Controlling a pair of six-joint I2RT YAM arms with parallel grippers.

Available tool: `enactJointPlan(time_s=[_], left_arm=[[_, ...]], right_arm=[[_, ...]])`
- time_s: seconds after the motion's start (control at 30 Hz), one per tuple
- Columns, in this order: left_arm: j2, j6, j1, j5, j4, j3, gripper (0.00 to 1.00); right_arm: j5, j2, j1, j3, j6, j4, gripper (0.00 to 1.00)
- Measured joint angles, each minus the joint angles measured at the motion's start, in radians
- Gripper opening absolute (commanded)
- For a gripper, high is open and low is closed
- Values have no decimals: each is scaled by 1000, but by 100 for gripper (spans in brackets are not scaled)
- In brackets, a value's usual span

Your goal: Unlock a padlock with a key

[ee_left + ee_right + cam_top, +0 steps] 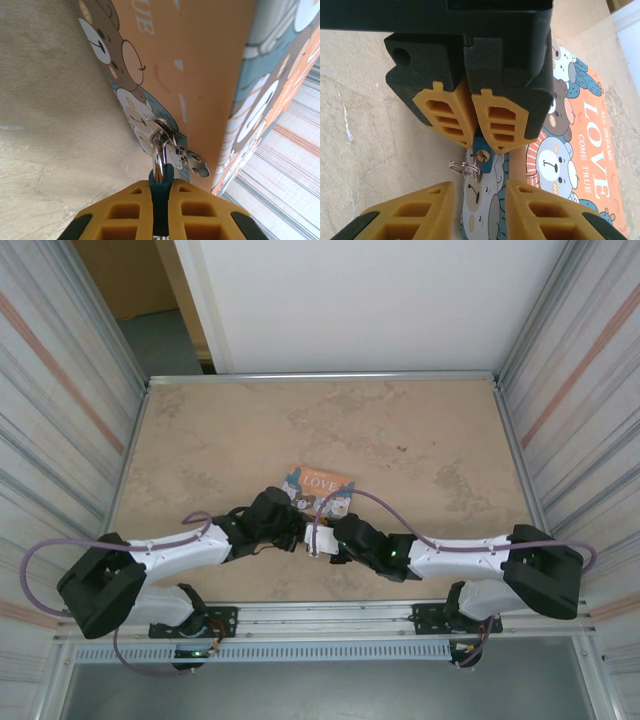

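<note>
The padlock [161, 192] is a small dark blue-green lock, and my left gripper [161, 183] is shut on its body. Its chrome shackle [159, 152] passes through the metal hasp [196, 163] on the orange box [200, 60]. In the right wrist view the padlock [482, 151] pokes out below the left gripper's fingers [451, 120]. The key [480, 157] sits in the keyhole, with a thin key ring [462, 167] hanging to the left. My right gripper [480, 186] is open just short of the key, one finger on either side of it.
The orange "LOVE" box [318, 488] with bear pictures lies mid-table just beyond both grippers, which meet at its near edge. Metal rails [320, 377] border the beige tabletop [430, 440], with corrugated walls on both sides. A purple cable [375, 502] arcs over the right arm.
</note>
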Motion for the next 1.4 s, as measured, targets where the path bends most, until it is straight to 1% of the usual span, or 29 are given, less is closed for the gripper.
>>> enactJointPlan(time_s=[0.47,1.03,1.4], left_arm=[[0,-8,0,12,5,0,0],[0,-15,0,11,22,-5,0],[0,-15,0,11,29,-5,0]], right_arm=[[0,45,0,0,18,62,23],[6,56,-2,0,80,86,0],[19,54,-2,-11,192,105,0]])
